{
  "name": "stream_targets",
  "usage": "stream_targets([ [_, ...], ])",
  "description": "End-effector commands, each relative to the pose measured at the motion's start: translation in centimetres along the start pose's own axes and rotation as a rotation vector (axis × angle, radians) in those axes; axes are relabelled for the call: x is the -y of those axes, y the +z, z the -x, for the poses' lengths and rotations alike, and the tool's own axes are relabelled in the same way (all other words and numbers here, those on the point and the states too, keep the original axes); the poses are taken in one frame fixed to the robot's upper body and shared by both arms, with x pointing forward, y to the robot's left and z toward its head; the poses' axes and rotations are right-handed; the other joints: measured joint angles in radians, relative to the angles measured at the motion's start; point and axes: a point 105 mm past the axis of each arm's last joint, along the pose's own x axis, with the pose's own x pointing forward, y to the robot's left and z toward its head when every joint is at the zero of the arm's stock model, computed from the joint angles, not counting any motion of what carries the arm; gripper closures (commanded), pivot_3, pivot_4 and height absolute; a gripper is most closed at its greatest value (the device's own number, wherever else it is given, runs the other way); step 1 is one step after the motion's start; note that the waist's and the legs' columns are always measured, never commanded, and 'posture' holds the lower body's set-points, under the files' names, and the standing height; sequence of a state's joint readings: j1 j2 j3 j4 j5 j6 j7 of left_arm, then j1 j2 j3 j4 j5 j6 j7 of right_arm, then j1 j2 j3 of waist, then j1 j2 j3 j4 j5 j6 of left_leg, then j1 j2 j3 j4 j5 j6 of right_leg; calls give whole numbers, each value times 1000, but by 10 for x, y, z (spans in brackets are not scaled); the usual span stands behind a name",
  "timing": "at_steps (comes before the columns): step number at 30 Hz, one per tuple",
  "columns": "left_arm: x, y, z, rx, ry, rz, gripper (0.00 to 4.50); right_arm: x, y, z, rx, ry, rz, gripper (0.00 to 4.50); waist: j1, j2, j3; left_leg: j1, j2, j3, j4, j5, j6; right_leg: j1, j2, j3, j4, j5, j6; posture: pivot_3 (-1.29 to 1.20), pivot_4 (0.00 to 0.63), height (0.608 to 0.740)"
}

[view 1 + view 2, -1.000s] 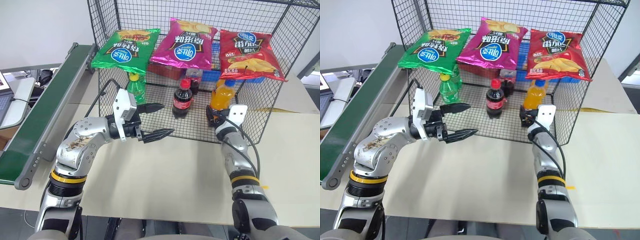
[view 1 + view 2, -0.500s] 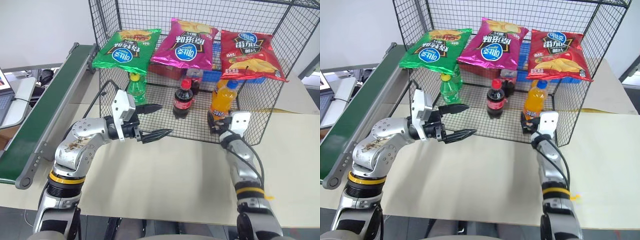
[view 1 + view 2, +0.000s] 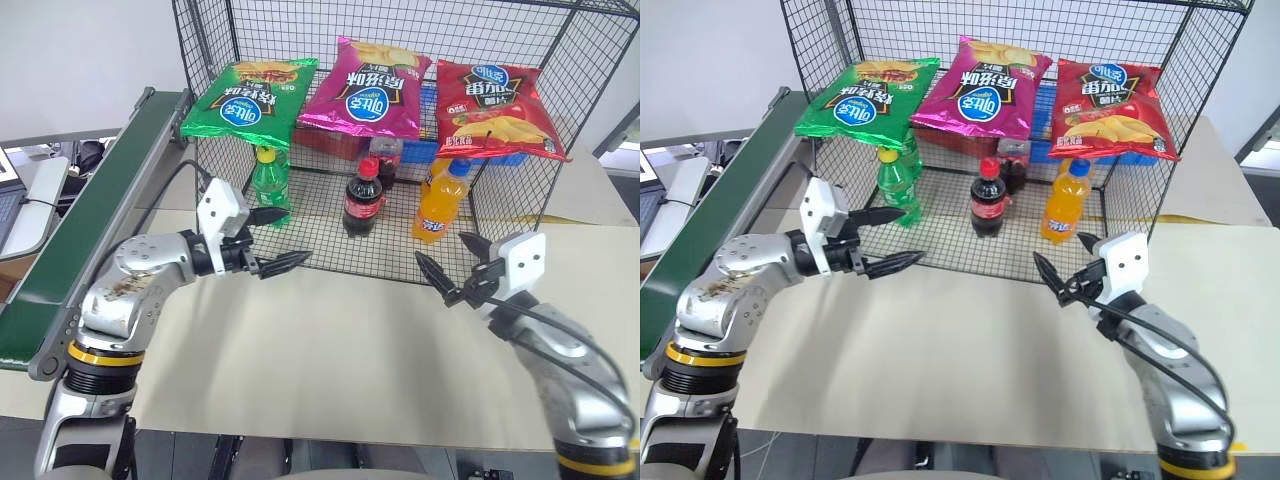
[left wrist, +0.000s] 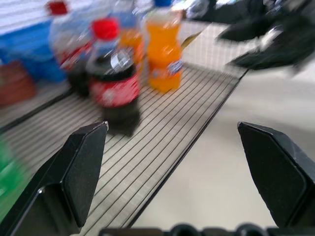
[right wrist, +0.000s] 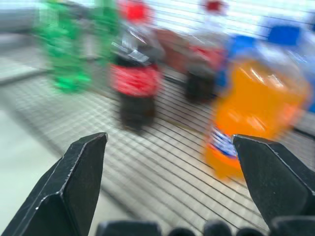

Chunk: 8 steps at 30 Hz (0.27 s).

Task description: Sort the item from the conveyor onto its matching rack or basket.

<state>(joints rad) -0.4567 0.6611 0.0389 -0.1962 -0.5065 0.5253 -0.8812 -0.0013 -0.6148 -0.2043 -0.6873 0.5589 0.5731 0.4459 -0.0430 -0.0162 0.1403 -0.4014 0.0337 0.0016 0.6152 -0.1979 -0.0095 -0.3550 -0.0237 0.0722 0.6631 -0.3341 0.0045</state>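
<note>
Nearest to us, both arms hang over the pale worktop [image 3: 330,350], in front of the cage. Our left gripper [image 3: 268,240] has its two black fingers spread wide with nothing between them, and it points toward the cage's open front. Our right gripper [image 3: 452,266] is likewise spread and empty, off the front right part of the mesh floor and apart from the bottles. Just beyond it, the orange soda bottle [image 3: 441,200] with the blue cap stands upright on the floor of the black wire cage [image 3: 590,70], near the front right corner, free of both grippers. To its left stands a cola bottle [image 3: 363,196] with a red cap, a second dark bottle [image 3: 387,160] behind it, and farther left a green soda bottle [image 3: 270,178]. The left wrist view adds what the head views lack: a look across the mesh at the cola and orange bottles, with the other gripper blurred past the cage's front edge. The right wrist view shows the orange bottle beyond its own fingers, partly behind the right one, the blue label band legible only as colour. Higher and farther back, three crisp bags hang in the cage: green [image 3: 250,96], magenta [image 3: 372,86] and red [image 3: 492,96]. Along the worktop's left edge runs the dark green conveyor [image 3: 95,210], its belt bare.
</note>
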Motion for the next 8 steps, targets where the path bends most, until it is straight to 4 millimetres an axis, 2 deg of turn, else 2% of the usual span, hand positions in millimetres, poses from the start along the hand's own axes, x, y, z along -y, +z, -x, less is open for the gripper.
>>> stream_targets([
  [1,-9,19,10,38,66,-56,0,-22,33,3,52,107,18,38,0,0,0,0,0,0,0,0,0,0,0,0,0,0,0,0,150,740],
  [5,-5,19,8,46,76,-47,0,-25,45,-3,67,114,22,38,3,-1,0,-1,-1,0,0,0,0,0,-1,0,0,0,0,0,150,740],
  [8,-4,19,7,52,66,-20,0,-24,46,-8,70,107,22,38,5,-1,0,-1,-1,0,0,0,0,0,0,0,-1,0,0,0,150,740],
])
